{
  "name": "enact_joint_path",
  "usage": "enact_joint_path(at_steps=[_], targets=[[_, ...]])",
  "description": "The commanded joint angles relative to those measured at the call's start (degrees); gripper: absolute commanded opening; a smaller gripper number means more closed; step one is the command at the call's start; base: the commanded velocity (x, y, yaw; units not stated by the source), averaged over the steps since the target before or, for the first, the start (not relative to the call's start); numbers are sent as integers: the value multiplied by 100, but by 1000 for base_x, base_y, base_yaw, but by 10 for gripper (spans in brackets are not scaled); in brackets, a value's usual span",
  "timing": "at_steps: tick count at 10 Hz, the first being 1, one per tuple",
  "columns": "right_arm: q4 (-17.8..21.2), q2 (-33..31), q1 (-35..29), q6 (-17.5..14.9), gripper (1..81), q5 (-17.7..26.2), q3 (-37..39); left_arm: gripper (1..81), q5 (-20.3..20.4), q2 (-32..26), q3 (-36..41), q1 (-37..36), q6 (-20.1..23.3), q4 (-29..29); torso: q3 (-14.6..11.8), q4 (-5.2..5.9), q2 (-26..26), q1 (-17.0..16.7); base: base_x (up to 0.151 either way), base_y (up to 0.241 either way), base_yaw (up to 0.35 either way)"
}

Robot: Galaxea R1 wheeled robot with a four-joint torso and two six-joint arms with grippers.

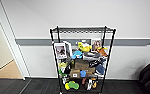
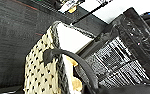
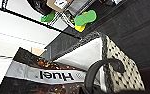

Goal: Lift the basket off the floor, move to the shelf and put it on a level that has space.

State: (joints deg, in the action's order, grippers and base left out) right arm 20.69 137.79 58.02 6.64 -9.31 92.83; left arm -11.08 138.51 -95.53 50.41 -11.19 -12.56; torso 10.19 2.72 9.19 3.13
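- Two wrist views carry the basket [image 2: 42, 75] large: cream-and-black checkered weave, dark braided rim, white cloth liner [image 3: 84, 56].
- Left wrist view: a dark loop handle [image 2: 73, 60] arches up from one end of the basket; dark carpet floor [image 2: 13, 32] lies beyond and below it (basket looks clear of the carpet, but I cannot be sure).
- Right wrist view: the loop handle [image 3: 101, 66] at the other end arches over the rim; a dark packet with a pale band printed "Huel" [image 3: 44, 75] sits inside against the liner.
- Jaws, left and right: cannot tell whether wide, narrow or clamped on the handles; the fingers are not made out in either wrist view.
- Head view: the shelf [image 1: 82, 60], a black wire rack on four posts, stands against a pale wall [image 1: 78, 12] with a grey rail [image 1: 131, 41] running across it.
- Top level [image 1: 83, 30] of the rack is a flat wire grid, bare.
- Lower tiers are crowded: framed pictures [image 1: 60, 50], a yellow toy [image 1: 84, 46], brown cardboard boxes [image 1: 81, 65], blue pieces, a green-and-yellow object [image 1: 72, 85] at the bottom (same green shape [image 3: 85, 18] shows in the right wrist view, beyond the basket).
- Tan wooden flooring [image 1: 8, 72] shows through an opening on the left.
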Motion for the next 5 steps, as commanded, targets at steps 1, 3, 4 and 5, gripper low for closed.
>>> enact_joint_path(at_steps=[1, 3, 4, 5], targets=[[-153, -153, -567, -14, 10, -53, -512, 10, 141, -227, 526, -624, 38, -80, 0, 0, 0, 0, 80, 0, 0], [-153, -249, -523, -14, 10, -71, -670, 10, 159, -297, 667, -554, 38, -28, 0, 0, 0, 0, 81, 0, 0], [-153, -284, -488, -14, 10, -88, -750, 10, 220, -323, 728, -519, 38, 8, 0, 0, 2, 0, 100, 0, 0], [-153, -311, -435, -14, 10, -185, -785, 10, 220, -332, 754, -510, 38, 8, 0, 0, 4, -5, 100, 0, 0]])
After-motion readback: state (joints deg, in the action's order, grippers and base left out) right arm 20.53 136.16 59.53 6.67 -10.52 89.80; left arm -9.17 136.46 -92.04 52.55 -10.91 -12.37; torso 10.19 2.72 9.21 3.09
